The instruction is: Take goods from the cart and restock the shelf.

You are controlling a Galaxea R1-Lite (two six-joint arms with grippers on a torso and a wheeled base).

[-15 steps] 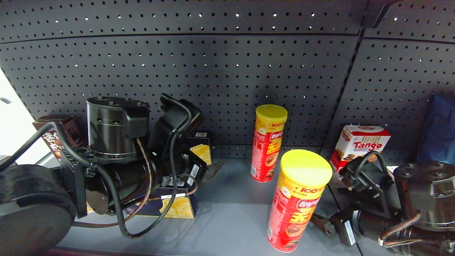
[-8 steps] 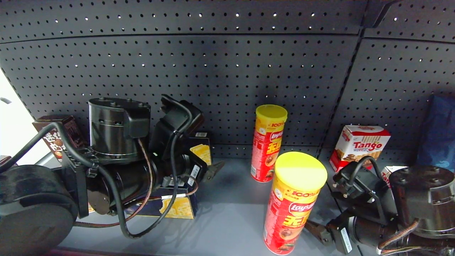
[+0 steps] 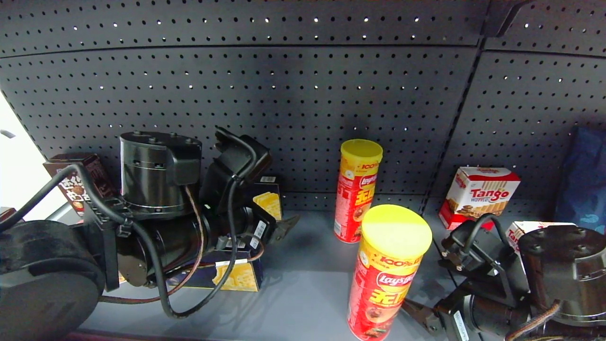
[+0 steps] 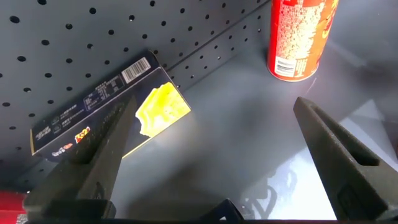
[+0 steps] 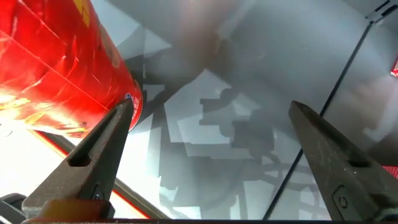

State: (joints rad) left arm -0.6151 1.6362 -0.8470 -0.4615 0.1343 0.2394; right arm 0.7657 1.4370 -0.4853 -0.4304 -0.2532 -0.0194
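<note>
You can count two red chip cans (image 3: 358,189) (image 3: 386,279), two dark boxes (image 3: 267,196) (image 3: 236,277), two white-and-red boxes (image 3: 478,189) (image 3: 517,232), one brown box (image 3: 92,170) and one blue bag (image 3: 584,175).

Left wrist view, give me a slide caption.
Open left gripper above the shelf, with a dark box and a red can beyond it.

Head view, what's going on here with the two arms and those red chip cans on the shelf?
The robot is working at the grey metal shelf. Its right gripper is open, one finger close beside the near red cylindrical can with a yellow lid at the shelf front. The left gripper is open and empty, near a dark blue cardboard box by the back panel. A second red can stands further back.
</note>
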